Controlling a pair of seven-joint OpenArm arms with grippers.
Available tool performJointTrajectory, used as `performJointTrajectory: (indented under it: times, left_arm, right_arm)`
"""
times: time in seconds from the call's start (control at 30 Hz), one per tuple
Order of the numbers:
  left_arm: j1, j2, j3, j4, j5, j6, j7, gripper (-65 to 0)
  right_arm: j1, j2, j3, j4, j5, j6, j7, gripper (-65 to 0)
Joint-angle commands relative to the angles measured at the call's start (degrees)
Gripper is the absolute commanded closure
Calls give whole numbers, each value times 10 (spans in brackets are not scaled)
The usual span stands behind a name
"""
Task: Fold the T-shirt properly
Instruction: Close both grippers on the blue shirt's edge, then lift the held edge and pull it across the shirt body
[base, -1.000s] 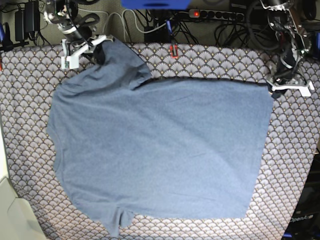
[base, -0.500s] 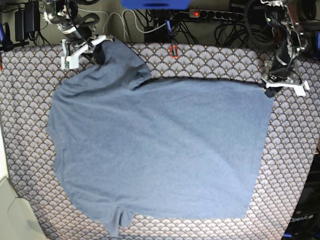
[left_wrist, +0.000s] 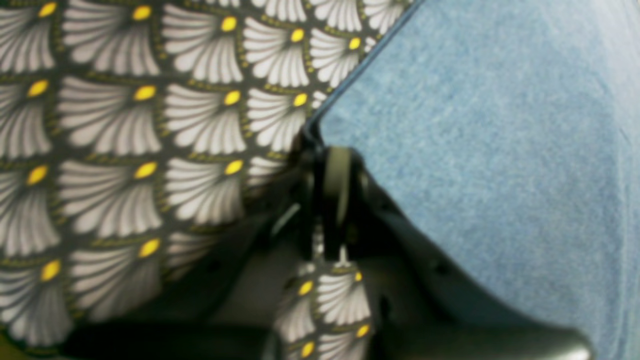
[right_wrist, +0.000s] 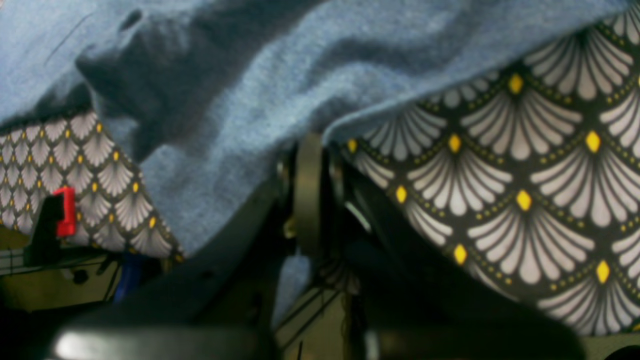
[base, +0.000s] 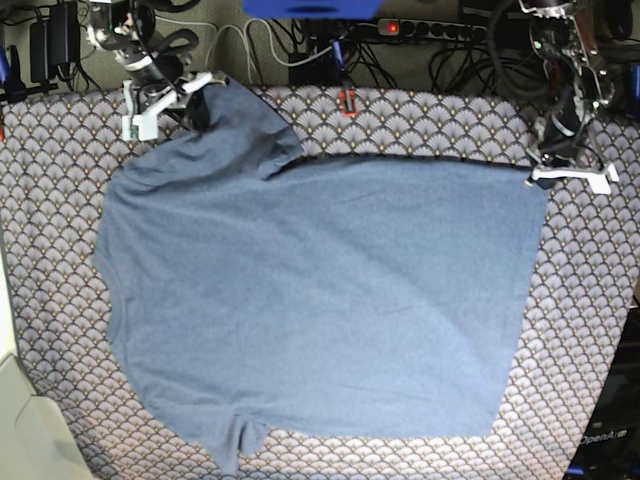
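Left wrist view: the left tool (left_wrist: 327, 200) has its jaws drawn together at the corner of the T-shirt (left_wrist: 500, 150), right on the fabric's edge above the scallop-patterned tablecloth (left_wrist: 125, 150); the blur hides whether cloth is actually pinched.

Right wrist view: the right tool (right_wrist: 307, 195) is fully closed, gripping a bunched, lifted fold of the T-shirt (right_wrist: 240, 125).

Base view: the T-shirt (base: 320, 300) lies spread across the counter (base: 590, 330), plain side up. The 2 tools sit at its far corners, right tool (base: 190, 95) and left tool (base: 545, 172).
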Motion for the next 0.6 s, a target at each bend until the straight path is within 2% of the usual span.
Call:
performJointTrajectory:
  times: [0.0, 0.4, 0.57]
  left_arm:
    - [1, -2, 1, 7, -1, -1, 12, -4]
    - [-1, -6, 0, 94, 4, 4, 17, -6]
    - [-24, -8, 1, 94, 4, 4, 17, -6]
  right_arm:
    - [-5, 12, 1, 1, -17, -10, -26, 0]
    - [16, 68, 8, 97, -16, -10, -25, 0]
    - [43, 70, 38, 108, -16, -10, -26, 0]
